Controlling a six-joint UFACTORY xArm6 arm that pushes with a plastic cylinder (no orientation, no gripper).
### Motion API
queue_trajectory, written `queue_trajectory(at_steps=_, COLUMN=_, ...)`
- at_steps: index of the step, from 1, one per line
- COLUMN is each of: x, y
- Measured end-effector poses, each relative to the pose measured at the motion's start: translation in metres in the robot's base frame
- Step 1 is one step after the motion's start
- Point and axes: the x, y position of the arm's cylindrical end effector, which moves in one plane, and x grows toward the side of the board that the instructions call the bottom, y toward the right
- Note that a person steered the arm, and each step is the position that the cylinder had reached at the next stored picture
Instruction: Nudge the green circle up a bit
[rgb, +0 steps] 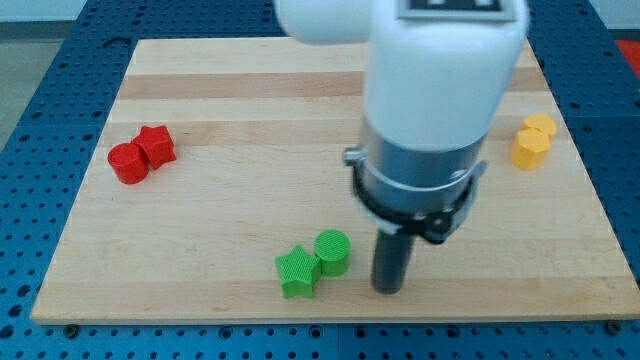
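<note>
- The blue pegboard bench (40, 60) shows around all four edges of the view; rows of small holes cover it.
- The wooden board (200, 100) lies on the bench and fills most of the view; its grain runs across in pale and darker bands.
- The arm (440, 90) comes down from the view's top, right of centre; its white housing sits over a grey collar with a dark ring, and it hides part of the board behind it.
- The rod hangs straight down from that collar; my tip (388, 289) sits near the view's bottom edge of the board, just beside the green circle on its right, with a narrow strip of bare wood between them; the tool has nothing to open or close, and it holds nothing.
- The green star (297, 272) lies near the board's bottom edge, left of centre; it touches the green circle.
- The green circle (333, 252) sits just up and to the right of the green star, between the star and my tip.
- The red star (155, 146) and the red circle (128, 163) sit touching at the view's left; the circle is lower and further left.
- Two yellow blocks sit touching at the view's right edge of the board; the upper yellow block (540, 126) is partly behind the lower yellow block (530, 149); their exact shapes are hard to make out.
</note>
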Motion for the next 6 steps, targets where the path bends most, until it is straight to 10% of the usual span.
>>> queue_trajectory(at_steps=3, x=-0.007, y=-0.139)
queue_trajectory(at_steps=6, x=-0.017, y=-0.013)
